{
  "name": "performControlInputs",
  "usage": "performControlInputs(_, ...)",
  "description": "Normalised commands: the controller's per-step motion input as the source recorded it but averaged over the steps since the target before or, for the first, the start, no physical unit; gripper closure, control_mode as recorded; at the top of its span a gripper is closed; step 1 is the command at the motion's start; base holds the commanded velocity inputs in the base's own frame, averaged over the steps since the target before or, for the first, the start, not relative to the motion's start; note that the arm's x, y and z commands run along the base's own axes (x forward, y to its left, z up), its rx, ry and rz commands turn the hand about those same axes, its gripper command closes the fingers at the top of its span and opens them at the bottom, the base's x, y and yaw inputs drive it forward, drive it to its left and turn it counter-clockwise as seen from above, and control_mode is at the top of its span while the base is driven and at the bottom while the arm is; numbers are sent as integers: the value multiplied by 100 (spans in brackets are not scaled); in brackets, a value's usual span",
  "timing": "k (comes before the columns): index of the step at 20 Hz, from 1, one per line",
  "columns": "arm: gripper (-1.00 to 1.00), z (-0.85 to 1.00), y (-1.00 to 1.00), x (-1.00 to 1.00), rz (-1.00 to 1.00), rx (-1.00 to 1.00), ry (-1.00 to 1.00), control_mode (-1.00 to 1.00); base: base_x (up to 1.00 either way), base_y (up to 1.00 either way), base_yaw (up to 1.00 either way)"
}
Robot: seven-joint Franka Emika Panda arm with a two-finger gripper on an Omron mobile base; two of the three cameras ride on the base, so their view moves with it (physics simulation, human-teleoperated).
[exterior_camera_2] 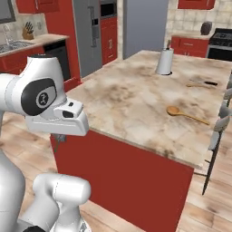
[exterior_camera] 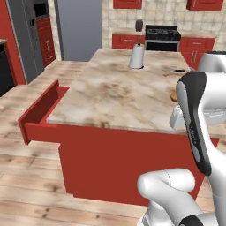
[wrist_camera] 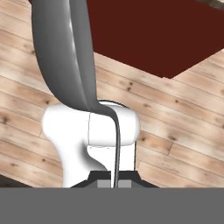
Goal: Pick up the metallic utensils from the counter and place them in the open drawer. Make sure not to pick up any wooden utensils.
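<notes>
The pincer [wrist_camera: 114,181] is clamped on the metal spoon [wrist_camera: 65,57], off the worktop [exterior_camera: 119,95] above the floor. My read: the carrying step; next it must reach the open drawer [exterior_camera: 42,110] and release.

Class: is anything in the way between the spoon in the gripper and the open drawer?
Nothing visible is. The gripper holds the metal spoon over the floor beside the island, and the open drawer juts from the island's side, unblocked.
</notes>
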Motion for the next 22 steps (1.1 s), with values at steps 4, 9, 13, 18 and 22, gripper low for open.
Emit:
performControlInputs(4,100,0,0,0,0,0,0,100,41,100,-22)
performControlInputs(9,100,0,0,0,0,0,0,100,46,100,-24)
performControlInputs(13,100,0,0,0,0,0,0,100,49,100,-26)
performControlInputs(18,100,0,0,0,0,0,0,100,50,100,-25)
performControlInputs(22,100,0,0,0,0,0,0,100,48,97,-23)
